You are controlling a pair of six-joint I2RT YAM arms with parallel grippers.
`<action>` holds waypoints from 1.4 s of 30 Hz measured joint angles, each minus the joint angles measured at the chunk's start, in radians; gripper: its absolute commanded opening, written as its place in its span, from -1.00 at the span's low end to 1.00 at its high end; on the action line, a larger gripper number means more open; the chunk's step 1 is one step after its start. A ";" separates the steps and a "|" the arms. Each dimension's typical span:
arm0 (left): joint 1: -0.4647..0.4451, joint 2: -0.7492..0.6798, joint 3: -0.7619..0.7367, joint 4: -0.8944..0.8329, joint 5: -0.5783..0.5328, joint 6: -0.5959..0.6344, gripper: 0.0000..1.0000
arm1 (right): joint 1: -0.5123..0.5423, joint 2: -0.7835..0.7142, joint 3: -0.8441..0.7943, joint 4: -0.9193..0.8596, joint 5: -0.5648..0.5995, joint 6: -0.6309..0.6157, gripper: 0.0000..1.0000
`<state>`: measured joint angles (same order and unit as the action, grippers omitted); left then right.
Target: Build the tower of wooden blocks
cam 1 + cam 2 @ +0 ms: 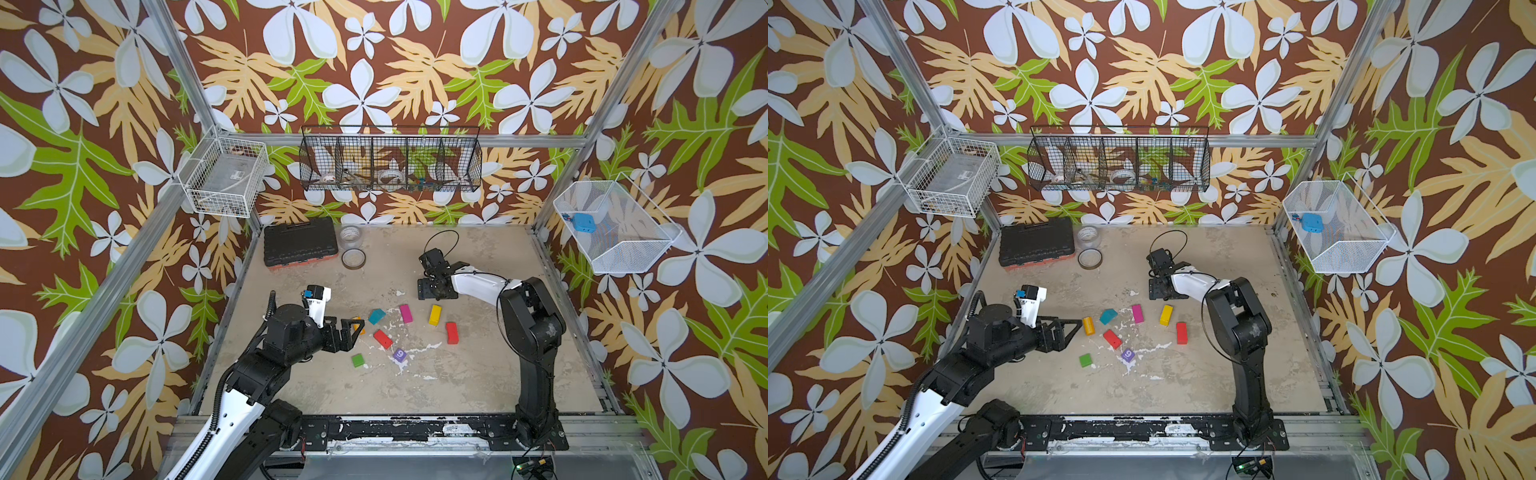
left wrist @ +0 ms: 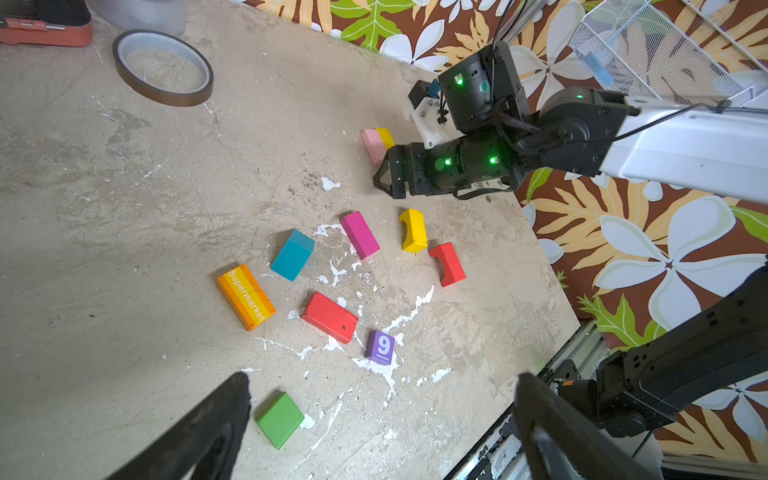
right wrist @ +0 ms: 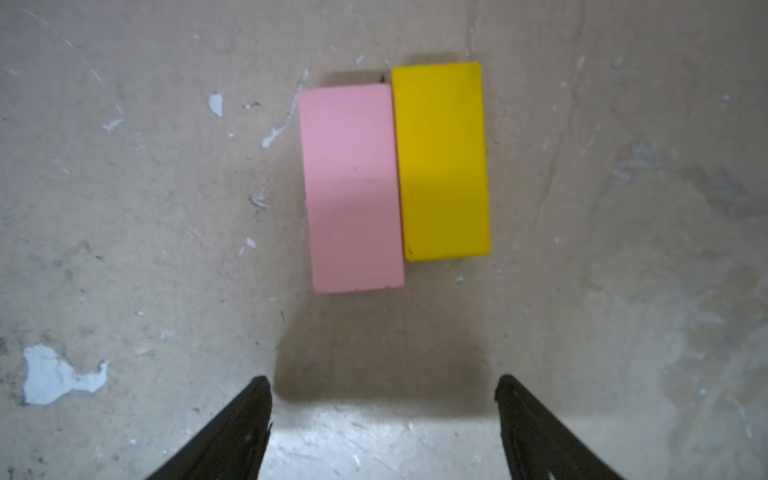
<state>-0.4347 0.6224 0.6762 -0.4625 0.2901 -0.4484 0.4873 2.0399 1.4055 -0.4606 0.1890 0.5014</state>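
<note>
Wood blocks (image 2: pixel 329 316) strewn on desk (image 1: pixel 457 374); pink brick (image 3: pixel 351 187) & yellow brick (image 3: pixel 442 162) touch near right gripper (image 3: pixel 382 386); it & left gripper (image 2: pixel 382 380): jaws spread, empty.

toolbox (image 1: pixel 298 243) far-left corner | clear jar (image 1: pixel 351 237) beside it | tape roll (image 1: pixel 353 258) near jar

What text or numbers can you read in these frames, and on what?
"Supermarket": on the orange-and-yellow striped block.
"9": on the purple cube, in the left wrist view and both top views.
Marking on the clear box in the white wire basket: too small to read.
Nothing else legible.
</note>
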 measured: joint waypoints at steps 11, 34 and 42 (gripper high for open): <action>0.000 0.000 0.000 0.000 0.000 0.000 1.00 | 0.001 0.000 -0.021 0.012 0.002 0.022 0.64; 0.000 -0.002 0.000 0.000 0.000 0.000 1.00 | -0.057 0.034 -0.006 0.082 0.002 0.032 0.60; 0.000 -0.002 0.000 0.000 0.000 0.000 1.00 | -0.069 0.056 0.009 0.109 0.014 0.033 0.58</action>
<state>-0.4347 0.6205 0.6762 -0.4625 0.2901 -0.4484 0.4187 2.0956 1.4147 -0.3511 0.2035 0.5346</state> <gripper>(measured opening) 0.996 0.792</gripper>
